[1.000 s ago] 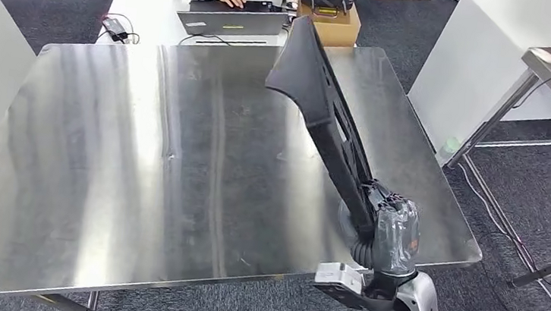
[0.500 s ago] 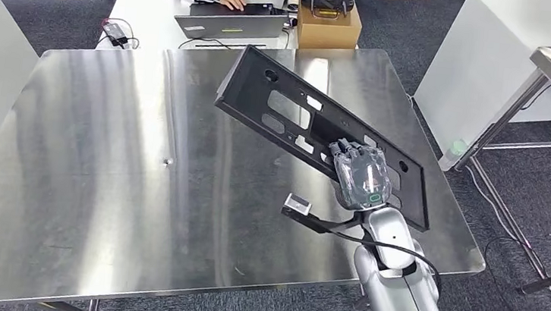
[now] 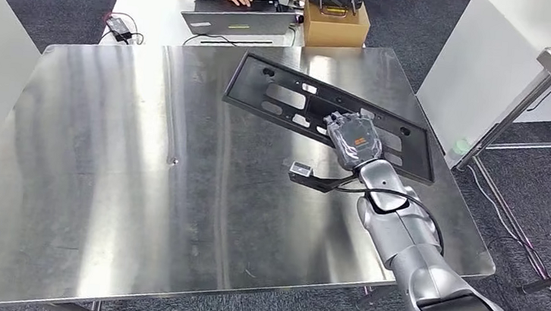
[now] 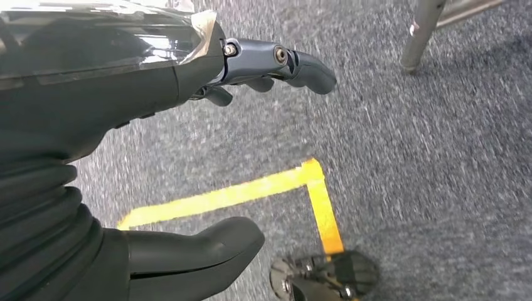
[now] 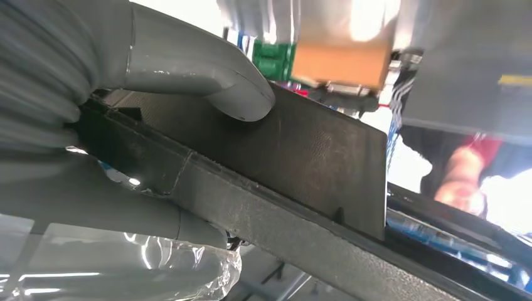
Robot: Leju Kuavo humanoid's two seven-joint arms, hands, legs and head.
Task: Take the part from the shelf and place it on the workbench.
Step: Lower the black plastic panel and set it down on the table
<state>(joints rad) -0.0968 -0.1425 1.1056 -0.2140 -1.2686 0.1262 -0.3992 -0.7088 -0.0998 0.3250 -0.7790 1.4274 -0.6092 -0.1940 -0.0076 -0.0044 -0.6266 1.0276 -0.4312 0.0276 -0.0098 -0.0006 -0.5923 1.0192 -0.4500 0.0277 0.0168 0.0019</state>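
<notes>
Right hand (image 3: 355,140) gripping black part (image 3: 278,95), fingers hidden beneath

The part (image 3: 315,110) — a long black plastic panel with cut-outs — sits tilted low over the steel workbench (image 3: 105,154).

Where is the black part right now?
In the head view the black part is over the far right area of the steel workbench, held by the right hand near its middle, not far from the cardboard box beyond the bench's far edge.

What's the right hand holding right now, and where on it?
The right hand grips the black panel along its near long edge, right of its middle.
</notes>
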